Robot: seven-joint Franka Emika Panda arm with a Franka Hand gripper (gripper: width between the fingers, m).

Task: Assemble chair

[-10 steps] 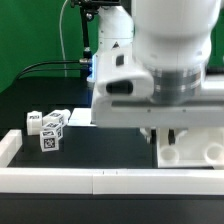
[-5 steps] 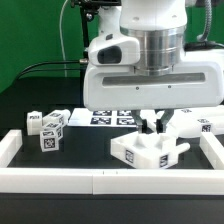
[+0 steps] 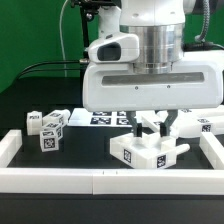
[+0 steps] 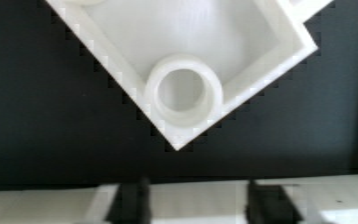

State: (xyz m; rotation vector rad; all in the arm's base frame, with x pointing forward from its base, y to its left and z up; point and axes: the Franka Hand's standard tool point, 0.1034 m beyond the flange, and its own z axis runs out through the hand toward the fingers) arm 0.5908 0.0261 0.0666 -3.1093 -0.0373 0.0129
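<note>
the table (image 3: pixel 90 150) is matt black, closed in front by a low white border rail (image 3: pixel 100 182); behind it hangs a green backdrop (image 3: pixel 30 40). the marker board (image 3: pixel 105 118) lies flat at the back. the arm's big white body leaves most of it in view.

the gripper (image 3: pixel 152 124) hangs just over a chair panel (image 3: pixel 148 152), which lies on the table near the middle. its jaws stand partly apart and seem to hold nothing. small tagged chair pieces (image 3: pixel 47 127) sit close together, at the exterior view's left. one more piece (image 3: pixel 205 125) is half cut off at the right.

only the wrist view shows the panel's (image 4: pixel 247 50) pointed corner and its round ring (image 4: pixel 185 88). two dark bars (image 4: pixel 137 200) at that view's edge are the gripper's jaws.
</note>
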